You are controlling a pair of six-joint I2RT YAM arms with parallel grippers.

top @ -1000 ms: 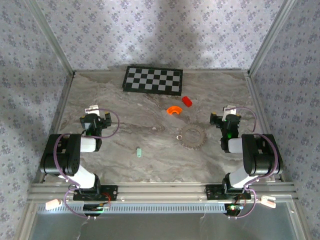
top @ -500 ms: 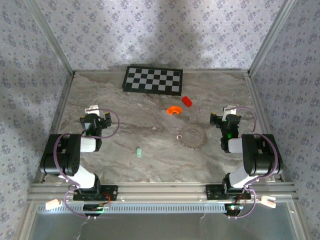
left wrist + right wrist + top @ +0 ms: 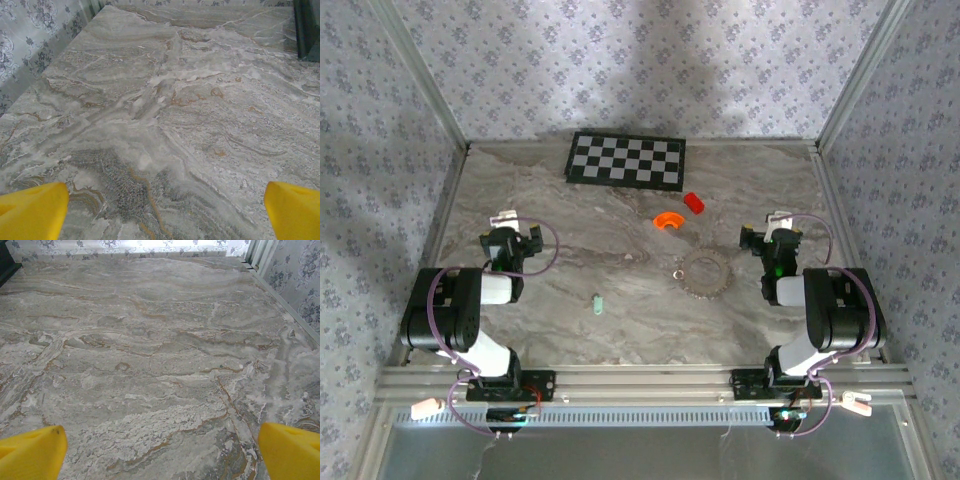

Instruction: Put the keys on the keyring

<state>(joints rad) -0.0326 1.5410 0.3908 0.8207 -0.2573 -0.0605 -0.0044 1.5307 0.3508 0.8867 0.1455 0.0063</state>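
Left gripper (image 3: 507, 222) sits low over the left side of the grey veined marble-look tabletop (image 3: 620, 330), pointing away from the bases. Jaws are wide, nothing held. On the left wrist cam the yellow fingertips (image 3: 32, 210) are at the two bottom corners with bare marble between them.

Next along, a small pale green piece (image 3: 599, 303) lies alone on the near-centre of the table, well apart from both arms. At the back edge, a black-and-white checkerboard panel (image 3: 626, 160) lies flat.

Right of centre there's a loose cluster:
- orange C-shaped plastic piece (image 3: 668, 221), near the front of the checkerboard
- small silver metal ring (image 3: 677, 271), nearer the bases, just beside the left rim of a grey toothed disc (image 3: 705, 273); can't tell if they touch
- small red piece (image 3: 693, 202), just right of the orange one and behind it, apart from it

These are too small to tell which are keys. The silver ring looks like the keyring, with nothing threaded on it.

Right gripper (image 3: 778, 222) is low over the right side, pointing away from the bases, right of the toothed disc and clear of it. Jaws are wide and empty. On the right wrist cam the yellow fingertips (image 3: 32, 452) are at the bottom corners over bare marble.
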